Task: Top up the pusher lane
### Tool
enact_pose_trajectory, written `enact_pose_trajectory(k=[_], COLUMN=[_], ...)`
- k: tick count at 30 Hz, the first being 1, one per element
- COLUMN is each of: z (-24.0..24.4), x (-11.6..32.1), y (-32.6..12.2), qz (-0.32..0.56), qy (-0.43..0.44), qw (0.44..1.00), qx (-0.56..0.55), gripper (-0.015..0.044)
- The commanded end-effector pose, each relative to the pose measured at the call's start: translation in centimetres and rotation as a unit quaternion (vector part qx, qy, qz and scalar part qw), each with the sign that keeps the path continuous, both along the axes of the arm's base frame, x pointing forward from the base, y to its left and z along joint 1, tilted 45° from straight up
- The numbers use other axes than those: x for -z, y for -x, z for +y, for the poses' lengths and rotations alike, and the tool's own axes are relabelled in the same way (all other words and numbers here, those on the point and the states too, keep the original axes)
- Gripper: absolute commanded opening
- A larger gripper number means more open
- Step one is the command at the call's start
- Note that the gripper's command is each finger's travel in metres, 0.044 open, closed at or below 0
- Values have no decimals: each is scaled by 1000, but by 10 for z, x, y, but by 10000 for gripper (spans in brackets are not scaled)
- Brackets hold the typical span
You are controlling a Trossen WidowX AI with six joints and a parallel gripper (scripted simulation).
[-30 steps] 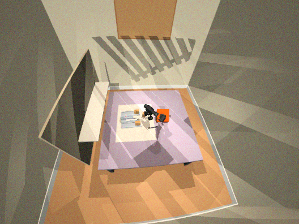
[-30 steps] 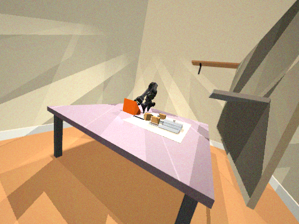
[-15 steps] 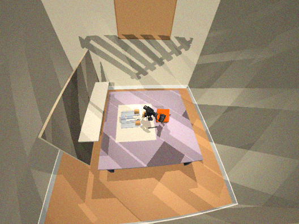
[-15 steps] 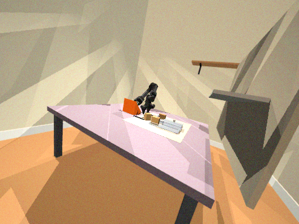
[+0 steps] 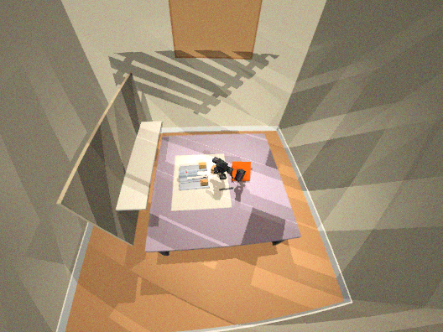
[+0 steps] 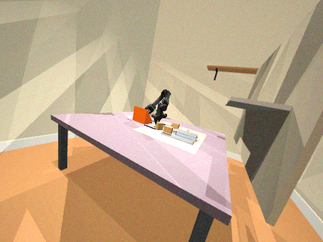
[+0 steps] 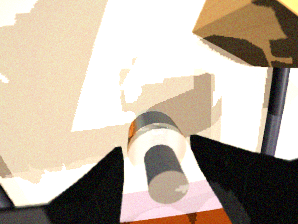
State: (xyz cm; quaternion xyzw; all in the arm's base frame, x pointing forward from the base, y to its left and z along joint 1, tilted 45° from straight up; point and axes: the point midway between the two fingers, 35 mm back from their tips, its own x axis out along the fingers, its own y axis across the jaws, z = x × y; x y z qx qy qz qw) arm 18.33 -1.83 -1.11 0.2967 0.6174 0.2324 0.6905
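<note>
A loose jar [image 7: 159, 137] with a pale body, an orange patch, a dark grey band and a narrow grey cap stands on the cream mat [image 7: 40, 75] [image 5: 201, 204] [image 6: 183, 148], seen from above in the wrist view. My gripper [image 7: 156, 146] is partly open, its black fingers on both sides of the jar, with a thin gap showing at each side. The grey lane rack [image 5: 194, 187] [image 6: 178, 139] stands on the mat, outside the wrist view. The jar in the sprung lane and the pusher plate are too small to make out in the top and exterior views.
A tan block [image 7: 240, 30] lies close beyond the right finger. Other tan blocks [image 5: 204, 182] [image 6: 167, 129] are at the rack's front end. A thin black rod [image 7: 278, 110] [image 5: 226, 189] lies near the gripper. An orange block [image 5: 247, 166] [image 6: 139, 115] stands by the arm's base.
</note>
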Motion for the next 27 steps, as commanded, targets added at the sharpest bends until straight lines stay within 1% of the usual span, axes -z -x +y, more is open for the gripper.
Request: enact_pose_trajectory(k=[1, 4, 9, 24, 27], z=[0, 0, -11, -64, -66], x=[0, 0, -10, -79, -82], y=[0, 0, -1, 14, 15], qz=[0, 0, 3, 2, 2], qy=[-1, -1, 3, 1, 0], qw=[1000, 1000, 1000, 1000, 1000], qx=[2, 2, 5, 2, 2], gripper=[145, 125, 0, 0, 0])
